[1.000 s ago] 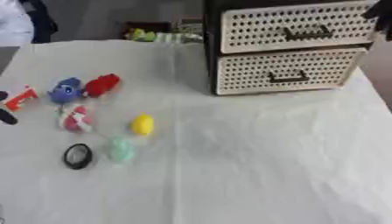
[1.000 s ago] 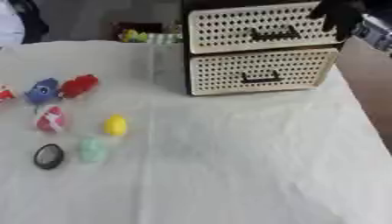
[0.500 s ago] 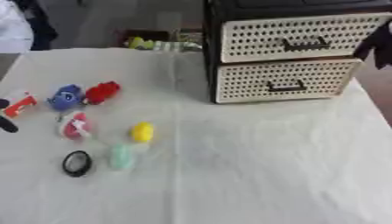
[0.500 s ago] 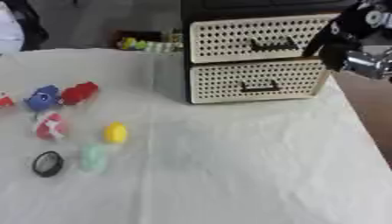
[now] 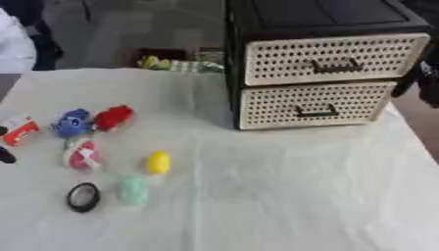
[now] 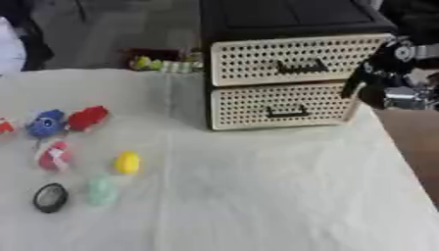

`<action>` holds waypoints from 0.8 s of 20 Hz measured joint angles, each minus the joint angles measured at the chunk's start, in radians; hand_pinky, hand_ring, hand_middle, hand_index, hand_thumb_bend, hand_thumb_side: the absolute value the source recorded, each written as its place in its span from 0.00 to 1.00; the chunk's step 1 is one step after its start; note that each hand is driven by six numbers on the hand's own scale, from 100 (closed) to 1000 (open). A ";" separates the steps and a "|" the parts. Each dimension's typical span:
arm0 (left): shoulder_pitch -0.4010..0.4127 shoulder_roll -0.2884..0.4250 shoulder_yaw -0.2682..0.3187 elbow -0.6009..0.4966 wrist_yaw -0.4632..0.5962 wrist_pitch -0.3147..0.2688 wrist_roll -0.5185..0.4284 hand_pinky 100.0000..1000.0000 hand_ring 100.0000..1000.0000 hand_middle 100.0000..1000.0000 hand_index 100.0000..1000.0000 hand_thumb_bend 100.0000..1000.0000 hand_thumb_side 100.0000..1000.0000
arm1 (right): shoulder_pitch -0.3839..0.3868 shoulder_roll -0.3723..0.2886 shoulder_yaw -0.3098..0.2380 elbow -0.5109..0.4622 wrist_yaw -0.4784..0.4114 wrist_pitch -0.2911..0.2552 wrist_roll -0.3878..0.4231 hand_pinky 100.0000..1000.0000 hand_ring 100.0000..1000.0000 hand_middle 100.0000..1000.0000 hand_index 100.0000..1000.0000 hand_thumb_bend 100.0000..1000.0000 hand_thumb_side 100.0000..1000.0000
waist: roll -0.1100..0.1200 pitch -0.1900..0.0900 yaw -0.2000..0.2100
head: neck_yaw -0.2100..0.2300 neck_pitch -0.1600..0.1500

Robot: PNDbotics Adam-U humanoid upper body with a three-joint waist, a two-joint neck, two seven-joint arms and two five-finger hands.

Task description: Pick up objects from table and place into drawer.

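The drawer unit (image 5: 322, 73) stood at the far right of the table (image 5: 257, 196), both its drawers closed, handles facing the robot. The toys lay well to its left: a red one (image 5: 113, 116) and a blue one (image 5: 73, 122) farthest back, a yellow egg (image 5: 157, 162), a pink piece (image 5: 82, 157), a pale green piece (image 5: 132, 190) and a dark disc (image 5: 83, 196) nearer. The right hand (image 6: 377, 81) hung just beside the unit's right front corner, level with the drawers; it seemed to hold nothing, but I could not tell how far open it was. It was by far the nearer hand to the handles, which lay to its left. A dark tip (image 5: 5, 156) at the table's left edge may have been the left hand.
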 measured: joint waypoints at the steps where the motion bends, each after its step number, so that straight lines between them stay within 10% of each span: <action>1: 0.000 0.002 -0.002 0.000 0.000 0.000 0.000 0.28 0.54 0.56 0.76 0.00 0.85 | -0.011 0.001 0.010 0.010 0.004 -0.003 0.002 0.10 0.13 0.13 0.85 0.00 0.96 | -0.002 0.000 0.001 | -0.001 -0.002; 6: 0.000 0.003 -0.002 0.000 0.000 0.002 -0.003 0.28 0.54 0.56 0.76 0.00 0.85 | -0.057 0.021 0.045 0.053 0.018 -0.032 0.005 0.00 0.00 0.00 0.82 0.00 0.96 | -0.003 0.003 0.002 | -0.006 -0.009; 16: 0.000 0.003 -0.003 0.000 0.000 0.006 -0.008 0.28 0.54 0.56 0.76 0.00 0.86 | -0.140 0.071 0.065 0.129 -0.007 -0.041 0.006 0.00 0.00 0.00 0.80 0.51 0.64 | -0.004 0.010 0.005 | -0.013 -0.015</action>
